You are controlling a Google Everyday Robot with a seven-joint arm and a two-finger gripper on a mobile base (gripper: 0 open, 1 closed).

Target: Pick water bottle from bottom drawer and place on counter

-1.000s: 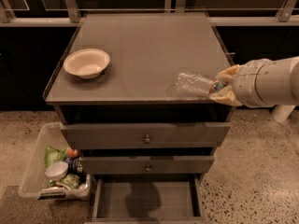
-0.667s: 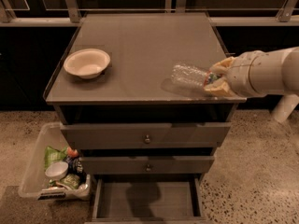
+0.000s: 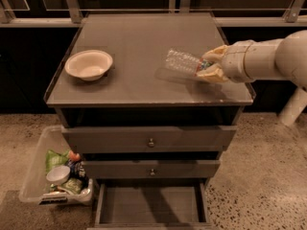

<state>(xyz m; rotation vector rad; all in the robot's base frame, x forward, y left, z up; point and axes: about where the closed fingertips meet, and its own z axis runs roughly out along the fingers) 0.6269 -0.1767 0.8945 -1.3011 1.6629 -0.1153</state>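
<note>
Clear plastic bottle [image 3: 181,61] was clamped at its label end in the pincer [image 3: 209,67], over the table's [image 3: 139,37] right side. Its long axis ran nearly level, leftward from the pincer; a shadow suggested it hung just above.

Speckled stone floor [image 3: 268,176], dark rear wall [image 3: 24,66], metal rail [image 3: 33,24] w/ posts

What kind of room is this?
Probably a kitchen-like test room: drawer cabinet, white bowl on its counter, snack bin on the floor. The gripper holds a water bottle over that counter.
</note>
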